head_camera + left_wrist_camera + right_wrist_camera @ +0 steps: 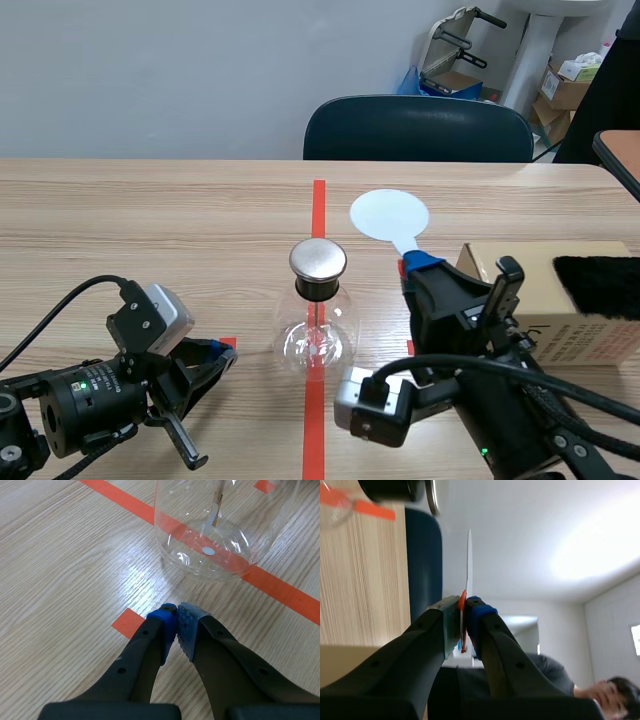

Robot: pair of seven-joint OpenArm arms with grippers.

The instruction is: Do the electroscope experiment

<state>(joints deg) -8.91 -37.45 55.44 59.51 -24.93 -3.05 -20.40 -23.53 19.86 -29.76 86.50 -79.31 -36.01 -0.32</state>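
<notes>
Scene view: right gripper [415, 265] clamps the paddle [389, 214] at the flask's [318, 340] one o'clock; left gripper [178, 623] is closed, empty. Next, it likely lowers the paddle onto the cap [318, 259].

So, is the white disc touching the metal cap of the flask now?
No, the white disc, held by the right gripper, stands apart from the metal cap of the flask, with a clear gap between them.

Desk [150, 210]: light wood grain.
Chair [418, 128]: dark blue, stood behind the desk's far edge.
Cardboard box [535, 295]: lay on the desk's right side.
Cartons [565, 85]: sat in the far right corner.
Person [600, 690]: dark top.
</notes>
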